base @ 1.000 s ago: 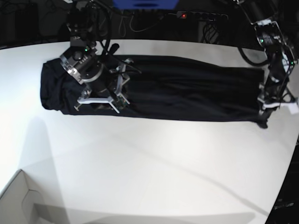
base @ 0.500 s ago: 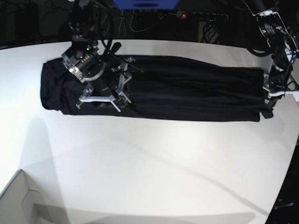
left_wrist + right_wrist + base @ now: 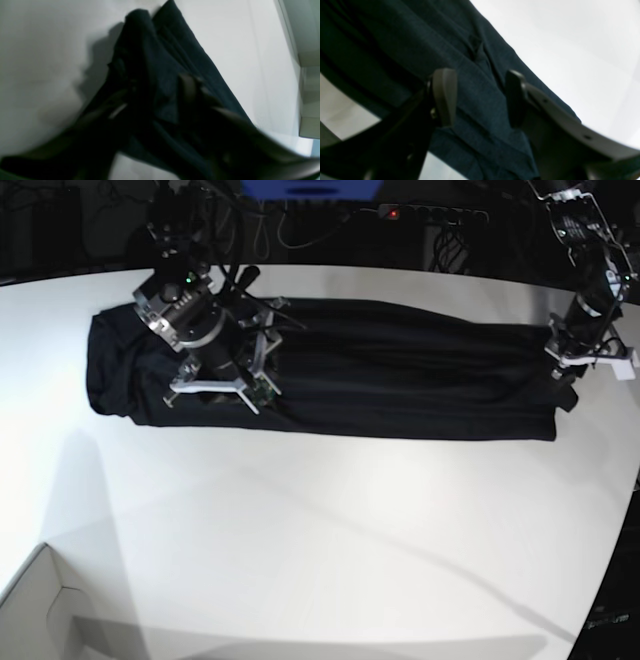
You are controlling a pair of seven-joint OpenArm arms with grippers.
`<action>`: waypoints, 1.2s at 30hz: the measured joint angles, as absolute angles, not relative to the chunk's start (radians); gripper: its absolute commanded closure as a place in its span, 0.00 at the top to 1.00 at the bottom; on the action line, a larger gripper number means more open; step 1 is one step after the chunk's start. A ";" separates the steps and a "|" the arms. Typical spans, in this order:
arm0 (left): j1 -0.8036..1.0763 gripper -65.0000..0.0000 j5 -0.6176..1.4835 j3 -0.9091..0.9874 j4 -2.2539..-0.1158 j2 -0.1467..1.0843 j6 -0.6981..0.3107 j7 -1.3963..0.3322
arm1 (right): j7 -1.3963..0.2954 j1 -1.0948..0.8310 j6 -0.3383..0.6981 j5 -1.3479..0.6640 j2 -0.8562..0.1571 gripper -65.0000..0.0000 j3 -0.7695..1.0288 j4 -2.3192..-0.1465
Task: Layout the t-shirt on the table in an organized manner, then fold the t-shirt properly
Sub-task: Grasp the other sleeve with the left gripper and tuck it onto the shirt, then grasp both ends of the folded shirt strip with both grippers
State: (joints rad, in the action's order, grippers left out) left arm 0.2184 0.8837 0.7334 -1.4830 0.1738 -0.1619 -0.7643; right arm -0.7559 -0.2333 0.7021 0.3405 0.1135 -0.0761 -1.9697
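Observation:
The black t-shirt [image 3: 380, 370] lies drawn out into a long, creased band across the far half of the white table [image 3: 320, 530]. My right gripper [image 3: 240, 375] is well above the shirt's left part. In the right wrist view this gripper [image 3: 480, 97] is open, with flat fabric [image 3: 475, 75] showing between its two fingers. My left gripper [image 3: 572, 380] hangs well above the shirt's right end. The left wrist view is blurred, but there the left gripper [image 3: 153, 100] has its fingers apart over the bunched shirt end [image 3: 150, 50], which rests on the table.
A white box [image 3: 35, 610] sits at the near left corner of the table and shows again as the box [image 3: 307, 100] at the right edge of the left wrist view. Cables and a power strip [image 3: 430, 215] run behind the far edge.
My left gripper has opened, let go of the shirt's right end, and moved back from the corner. That end now lies on the table. The right arm has barely moved.

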 measured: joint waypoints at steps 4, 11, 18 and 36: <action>0.247 0.52 0.890 0.733 -1.515 0.172 -0.163 -0.774 | -0.756 -0.233 0.702 0.340 0.114 0.47 -0.078 -1.970; 0.299 0.62 0.950 0.827 -1.643 0.169 -0.173 -0.772 | -0.756 -0.233 0.702 0.340 0.113 0.47 -0.076 -1.970; 0.257 0.63 0.912 0.879 -1.583 0.240 -0.176 -0.778 | -0.757 -0.228 0.702 0.336 0.130 0.48 -0.023 -1.970; 0.104 0.63 0.468 0.881 -1.354 0.215 -0.537 -0.782 | -0.759 -0.196 0.702 0.340 0.153 0.54 0.191 -1.970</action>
State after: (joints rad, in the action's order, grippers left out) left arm 0.1036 0.4683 0.8814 -1.3537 0.2153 -0.5365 -0.7822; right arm -0.7589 -0.1955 0.7021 0.3405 0.1528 0.1905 -1.9701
